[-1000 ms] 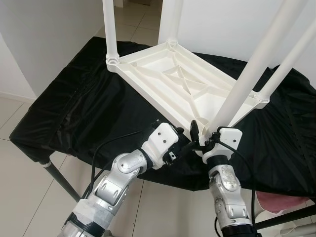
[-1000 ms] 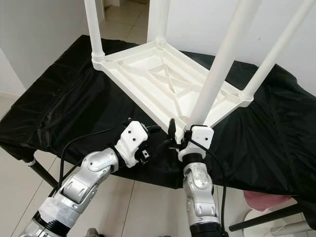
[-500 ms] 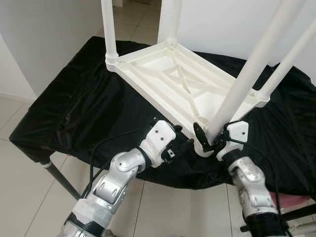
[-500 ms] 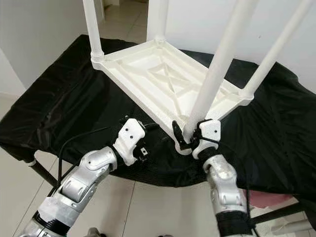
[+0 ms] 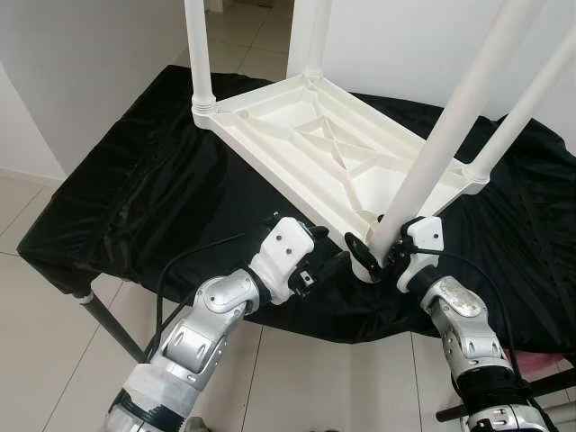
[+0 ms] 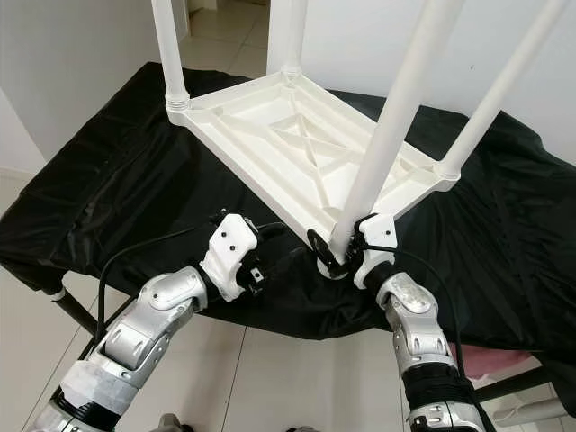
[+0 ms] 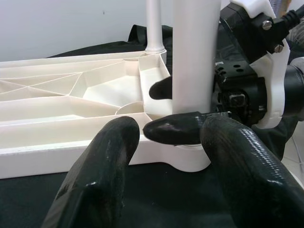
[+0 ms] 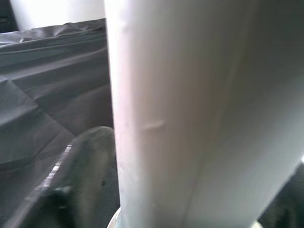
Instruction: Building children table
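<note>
since a second ago the right gripper (image 5: 382, 250) has been swung out to 3 o'clock of the near leg (image 5: 432, 153), pinching it low | left gripper (image 7: 164, 156) spread, just at 9 o'clock | upturned table (image 5: 315, 148) on black cloth (image 5: 135, 193) | leg should be seated straight into its socket | no containers seen

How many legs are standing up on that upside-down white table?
4: far-left corner leg, far-back corner leg, right corner leg, and nearest corner leg, which the right tool holds.
</note>
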Motion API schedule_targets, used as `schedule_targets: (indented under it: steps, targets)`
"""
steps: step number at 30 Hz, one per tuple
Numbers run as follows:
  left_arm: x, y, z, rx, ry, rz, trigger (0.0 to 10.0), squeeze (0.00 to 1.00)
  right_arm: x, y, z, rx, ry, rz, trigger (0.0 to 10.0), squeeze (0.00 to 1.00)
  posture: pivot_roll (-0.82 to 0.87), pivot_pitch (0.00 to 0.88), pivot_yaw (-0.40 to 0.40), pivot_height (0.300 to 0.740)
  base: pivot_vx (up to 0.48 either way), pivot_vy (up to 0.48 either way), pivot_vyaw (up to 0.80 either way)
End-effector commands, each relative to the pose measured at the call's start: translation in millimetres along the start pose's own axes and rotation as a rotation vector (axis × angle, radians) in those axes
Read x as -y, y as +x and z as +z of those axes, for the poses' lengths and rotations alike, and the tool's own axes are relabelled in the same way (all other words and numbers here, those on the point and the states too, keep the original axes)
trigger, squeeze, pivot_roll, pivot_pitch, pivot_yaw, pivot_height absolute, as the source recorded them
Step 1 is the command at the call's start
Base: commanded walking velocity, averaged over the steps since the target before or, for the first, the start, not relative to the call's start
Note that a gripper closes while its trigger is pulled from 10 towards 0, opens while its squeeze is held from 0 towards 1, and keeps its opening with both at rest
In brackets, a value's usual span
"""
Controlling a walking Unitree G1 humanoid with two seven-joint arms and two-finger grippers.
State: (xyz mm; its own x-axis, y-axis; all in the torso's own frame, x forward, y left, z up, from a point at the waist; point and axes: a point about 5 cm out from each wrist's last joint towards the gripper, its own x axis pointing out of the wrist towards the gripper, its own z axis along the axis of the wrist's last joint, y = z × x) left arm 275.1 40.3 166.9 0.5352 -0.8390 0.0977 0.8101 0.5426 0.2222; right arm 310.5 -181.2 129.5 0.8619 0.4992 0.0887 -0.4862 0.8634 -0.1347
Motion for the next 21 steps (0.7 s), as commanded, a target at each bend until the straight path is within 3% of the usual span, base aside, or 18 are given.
schedule_targets:
  steps: [1,15,16,19,21]
  targets:
    - [5.7,-1.3,-2.7,-0.011,-0.003,-0.067,10.0,0.00,-2.8,1.8,-1.5,-0.006,-0.002,0.025,0.0,0.00,0.05,0.089,-0.074,0.740,0.000,0.000,0.00]
    - [7.9,-0.2,-4.5,-0.016,0.000,-0.077,10.0,0.00,2.9,-3.3,-7.5,-0.009,0.009,0.033,0.0,0.00,0.04,0.081,-0.072,0.740,0.000,0.000,0.00]
    - [8.2,-0.4,-4.7,-0.018,0.001,-0.078,10.0,0.00,3.2,-4.3,-6.6,-0.002,0.021,0.011,10.0,0.00,0.04,0.078,-0.078,0.740,0.000,0.000,0.00]
    - [8.3,-0.6,-4.7,-0.018,0.001,-0.078,10.0,0.00,3.0,-5.0,-5.7,0.005,0.035,-0.012,10.0,0.00,0.04,0.078,-0.078,0.740,0.000,0.000,0.00]
    - [9.0,-1.5,-5.2,-0.019,0.003,-0.077,10.0,0.00,0.5,-7.5,-4.8,0.008,0.040,-0.103,10.0,0.00,0.05,0.074,-0.084,0.740,0.000,0.000,0.00]
